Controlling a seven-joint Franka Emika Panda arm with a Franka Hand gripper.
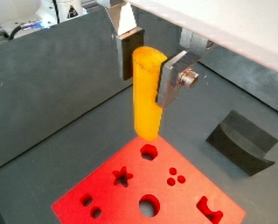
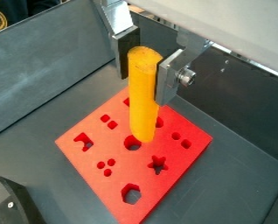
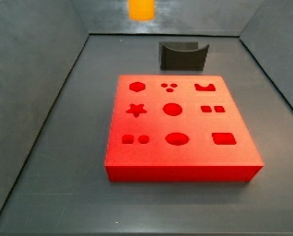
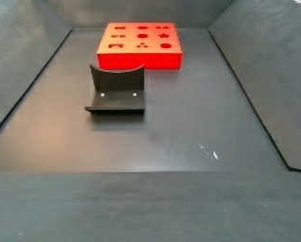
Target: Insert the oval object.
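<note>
My gripper (image 1: 149,70) is shut on the oval object (image 1: 145,105), a smooth orange-yellow peg that hangs upright between the silver fingers, high above the red block (image 1: 115,201). Both wrist views show this grip (image 2: 146,70), with the peg (image 2: 142,105) over the block (image 2: 191,144). In a side view only the peg's lower end (image 3: 142,9) shows at the upper edge, high above the block (image 3: 156,124); its top has several shaped holes, among them an oval hole (image 3: 176,139). The gripper is out of view in both side views.
A dark grey curved holder (image 3: 182,55) stands on the floor just beyond the red block (image 4: 140,59); it also shows in a side view (image 4: 115,90) and in both wrist views (image 1: 240,140) (image 2: 19,206). Grey sloping walls (image 3: 51,101) enclose the floor.
</note>
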